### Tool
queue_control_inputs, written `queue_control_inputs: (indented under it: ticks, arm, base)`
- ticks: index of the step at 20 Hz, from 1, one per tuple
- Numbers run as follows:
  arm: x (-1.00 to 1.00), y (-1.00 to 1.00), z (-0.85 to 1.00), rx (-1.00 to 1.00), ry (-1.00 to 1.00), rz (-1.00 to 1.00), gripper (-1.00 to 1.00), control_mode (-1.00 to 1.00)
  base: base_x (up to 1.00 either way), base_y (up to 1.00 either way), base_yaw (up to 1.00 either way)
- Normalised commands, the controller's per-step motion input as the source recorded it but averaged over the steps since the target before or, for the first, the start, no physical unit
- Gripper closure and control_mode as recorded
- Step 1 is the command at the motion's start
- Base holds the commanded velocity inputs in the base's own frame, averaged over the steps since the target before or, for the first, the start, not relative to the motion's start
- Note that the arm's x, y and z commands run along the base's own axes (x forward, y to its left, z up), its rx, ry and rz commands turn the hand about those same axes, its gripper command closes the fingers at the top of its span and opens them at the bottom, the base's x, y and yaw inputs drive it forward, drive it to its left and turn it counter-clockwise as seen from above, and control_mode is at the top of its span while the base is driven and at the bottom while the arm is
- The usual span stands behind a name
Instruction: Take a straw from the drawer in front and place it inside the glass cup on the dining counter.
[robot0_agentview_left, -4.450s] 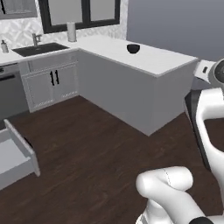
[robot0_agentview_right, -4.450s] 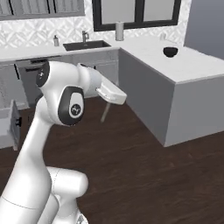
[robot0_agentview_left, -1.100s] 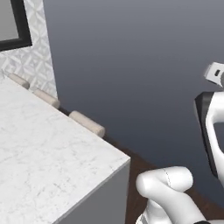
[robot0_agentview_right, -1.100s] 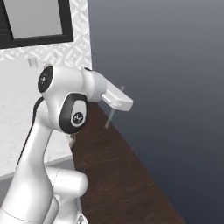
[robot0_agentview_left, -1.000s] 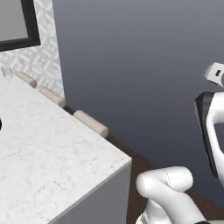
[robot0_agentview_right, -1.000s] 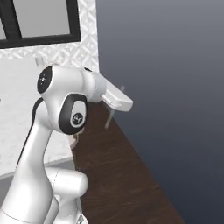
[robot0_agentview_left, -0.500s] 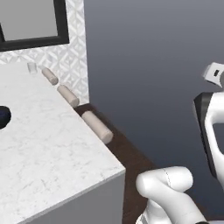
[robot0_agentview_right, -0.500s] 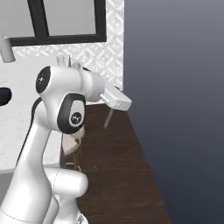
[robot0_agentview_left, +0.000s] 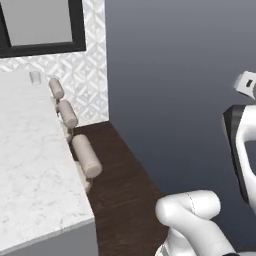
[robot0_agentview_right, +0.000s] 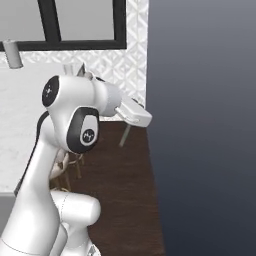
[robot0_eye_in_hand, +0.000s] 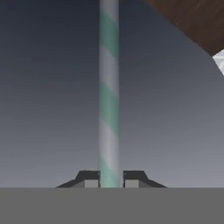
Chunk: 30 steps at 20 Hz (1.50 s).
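Fingers (robot0_eye_in_hand: 110, 178) clamped on the striped straw (robot0_eye_in_hand: 108, 87): keep it upright while carrying toward the glass cup (robot0_agentview_left: 35, 77), upper left on the counter (robot0_agentview_left: 30, 165).

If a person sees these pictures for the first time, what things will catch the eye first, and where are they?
In the hand view, a green-and-white striped straw stands out, pinched between the tips of the shut gripper and running straight up the picture. In the left base view, the dining counter fills the left side, with round stool cushions along its edge and the glass cup at its far end.
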Motion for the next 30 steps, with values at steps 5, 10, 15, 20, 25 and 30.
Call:
queue_control_inputs:
  ticks: [5,10,15,20,25,30]
  arm:
    - [0.0,0.0,0.0,0.0,0.0,0.0,1.0,1.0]
    - [0.0,0.0,0.0,0.0,0.0,0.0,1.0,1.0]
    - [0.0,0.0,0.0,0.0,0.0,0.0,1.0,1.0]
    - [0.0,0.0,0.0,0.0,0.0,0.0,1.0,1.0]
    - [0.0,0.0,0.0,0.0,0.0,0.0,1.0,1.0]
    - [0.0,0.0,0.0,0.0,0.0,0.0,1.0,1.0]
  base:
    - [0.8,-0.59,0.43]
    - [0.79,-0.59,0.44]
    - [0.79,-0.62,0.42]
    - [0.78,-0.63,0.42]
    - [0.77,-0.62,0.43]
    - [0.72,-0.62,0.44]
